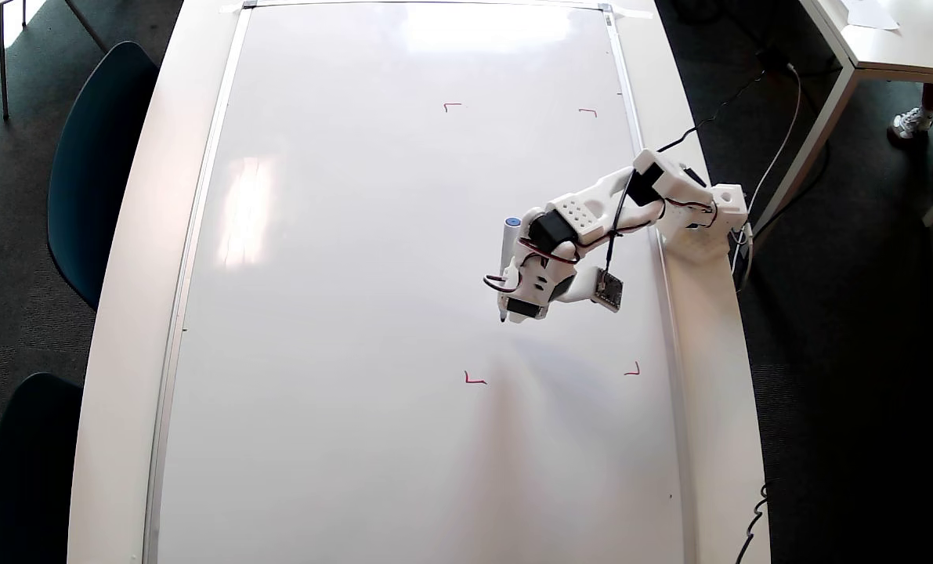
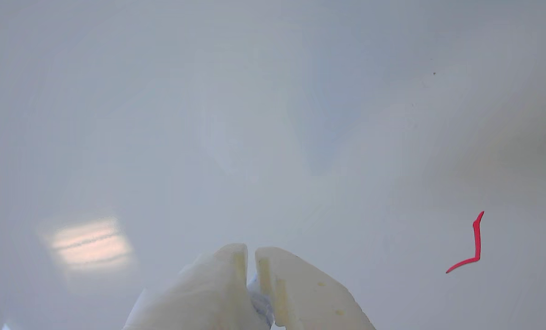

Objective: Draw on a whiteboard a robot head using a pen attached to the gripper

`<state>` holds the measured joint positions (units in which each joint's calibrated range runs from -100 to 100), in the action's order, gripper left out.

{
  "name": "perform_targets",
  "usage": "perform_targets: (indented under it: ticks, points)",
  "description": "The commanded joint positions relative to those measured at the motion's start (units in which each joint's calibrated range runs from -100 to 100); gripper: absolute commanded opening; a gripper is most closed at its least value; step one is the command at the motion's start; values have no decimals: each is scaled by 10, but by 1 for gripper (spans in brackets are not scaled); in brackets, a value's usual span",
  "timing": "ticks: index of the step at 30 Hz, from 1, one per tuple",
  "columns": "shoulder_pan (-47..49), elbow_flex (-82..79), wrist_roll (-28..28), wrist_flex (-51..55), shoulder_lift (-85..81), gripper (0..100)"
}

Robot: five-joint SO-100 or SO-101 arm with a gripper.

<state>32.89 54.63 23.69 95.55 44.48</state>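
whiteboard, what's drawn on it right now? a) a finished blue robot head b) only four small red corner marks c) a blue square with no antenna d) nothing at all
b: in the overhead view the whiteboard shows only four red corner marks, with no blue lines anywhere, and the pen sits among them with its tip pointing down at the bare board.

Large white rectangular whiteboard (image 1: 356, 313): glossy, smooth, mirrors window light; thin silver metal frame. White worktop (image 1: 133, 313) rim: smooth, duller sheen. White 3D-printed plastic pincer (image 2: 250, 250): matt, slightly grainy.
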Motion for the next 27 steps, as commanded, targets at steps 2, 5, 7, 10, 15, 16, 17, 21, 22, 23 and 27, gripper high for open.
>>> perform_targets:
  ticks: [2, 5, 7, 10, 15, 16, 17, 21, 22, 23, 27]
  points:
    - [8, 20, 1, -45, 11, 1]
    - [10, 20, 1, -53, 12, 1]
    - [11, 11, 1, -82, 12, 1]
    - [12, 10, 1, -99, 12, 1]
    - [21, 10, 1, -100, 36, 1]
    - [24, 10, 1, -100, 44, 1]
    - [24, 10, -1, -100, 47, 1]
    - [25, 10, -11, -95, 53, 1]
    - [25, 10, -11, -92, 54, 1]
    - [25, 10, -11, -92, 53, 1]
    - [25, 10, -8, -77, 48, 1]
